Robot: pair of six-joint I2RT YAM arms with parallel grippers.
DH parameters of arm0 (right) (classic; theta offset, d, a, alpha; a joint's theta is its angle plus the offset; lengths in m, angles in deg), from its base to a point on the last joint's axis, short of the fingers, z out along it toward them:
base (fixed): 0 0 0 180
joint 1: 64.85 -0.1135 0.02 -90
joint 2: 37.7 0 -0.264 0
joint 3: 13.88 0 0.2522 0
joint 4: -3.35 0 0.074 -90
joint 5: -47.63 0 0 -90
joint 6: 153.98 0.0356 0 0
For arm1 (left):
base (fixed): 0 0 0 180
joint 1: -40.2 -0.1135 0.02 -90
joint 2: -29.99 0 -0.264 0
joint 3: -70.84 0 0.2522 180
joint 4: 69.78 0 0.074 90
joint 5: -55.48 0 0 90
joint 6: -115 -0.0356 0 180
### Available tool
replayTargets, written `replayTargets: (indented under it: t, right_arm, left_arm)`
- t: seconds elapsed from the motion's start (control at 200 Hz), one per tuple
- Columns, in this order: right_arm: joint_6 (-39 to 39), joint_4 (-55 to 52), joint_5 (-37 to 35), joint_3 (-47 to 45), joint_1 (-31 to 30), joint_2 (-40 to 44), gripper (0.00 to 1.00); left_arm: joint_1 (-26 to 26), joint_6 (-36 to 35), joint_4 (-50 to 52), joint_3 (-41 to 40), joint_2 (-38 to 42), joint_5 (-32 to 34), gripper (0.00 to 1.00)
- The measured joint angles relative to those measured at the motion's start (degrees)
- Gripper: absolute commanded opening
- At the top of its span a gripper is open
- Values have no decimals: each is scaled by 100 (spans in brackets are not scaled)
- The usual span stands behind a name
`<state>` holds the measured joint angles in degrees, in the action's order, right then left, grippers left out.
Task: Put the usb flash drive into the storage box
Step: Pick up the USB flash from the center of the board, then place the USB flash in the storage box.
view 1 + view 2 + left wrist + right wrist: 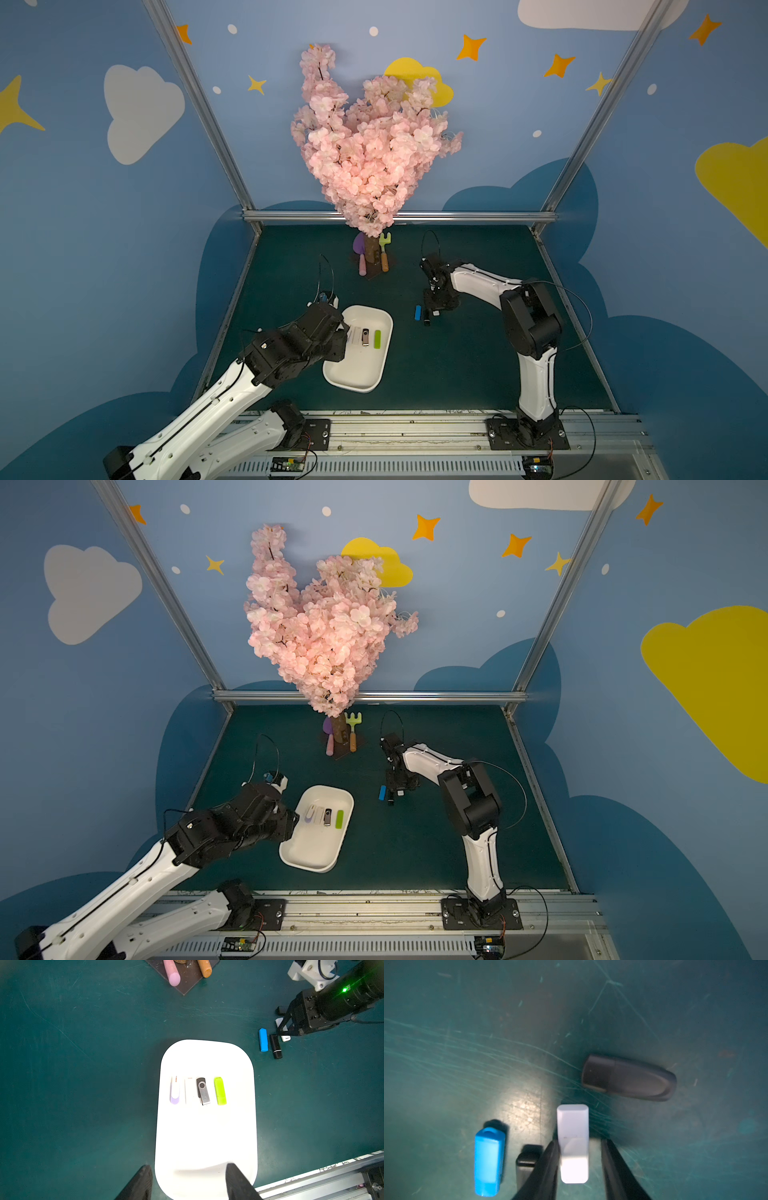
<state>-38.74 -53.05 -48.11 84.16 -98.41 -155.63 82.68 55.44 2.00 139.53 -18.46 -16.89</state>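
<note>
Currently the right gripper (578, 1142) straddles the white flash drive (573, 1124), which lies on the mat (654, 1012) near the storage box (207, 1147). Its jaws are set across the drive's width for pickup, with a gap on one side. The left gripper (188, 1167) hovers half open and empty over the box's rim.

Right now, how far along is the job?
Done: the box holds a purple stick, a white stick, a swivel stick and a green stick. In hand: the right gripper straddles a loose white stick, jaws not yet shut. To go: a blue stick, a ringed black stick and a plain black stick. The left gripper hangs open by the box.
</note>
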Motion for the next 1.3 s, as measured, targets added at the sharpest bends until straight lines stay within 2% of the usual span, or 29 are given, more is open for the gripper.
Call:
replayTargets:
  t: [0.15,0.43,0.536,0.671,0.826,0.956,1.106,1.296]
  right_arm:
    - [4,-13,24,7,9,-7,25]
    - [42,70,24,-136,-83,129,23]
    - [72,68,28,-411,-240,525,22]
    - [267,85,98,-732,-503,1458,21]
    - [824,341,280,-1117,-1123,2640,20]
    - [1510,767,417,-1333,-1790,3060,19]
    - [2238,1152,321,-1270,-2592,2859,22]
    - [3056,1561,166,-671,-3501,1904,21]
  left_arm:
    - [0,0,-2,0,-31,4,60]
    - [-24,4,0,0,-33,87,60]
    - [-81,35,0,0,28,164,61]
    - [-125,94,7,0,142,271,61]
    - [-201,166,35,0,234,420,61]
    - [-264,223,72,0,361,544,62]
    - [-365,251,87,0,557,634,62]
    - [-411,286,118,0,717,686,62]
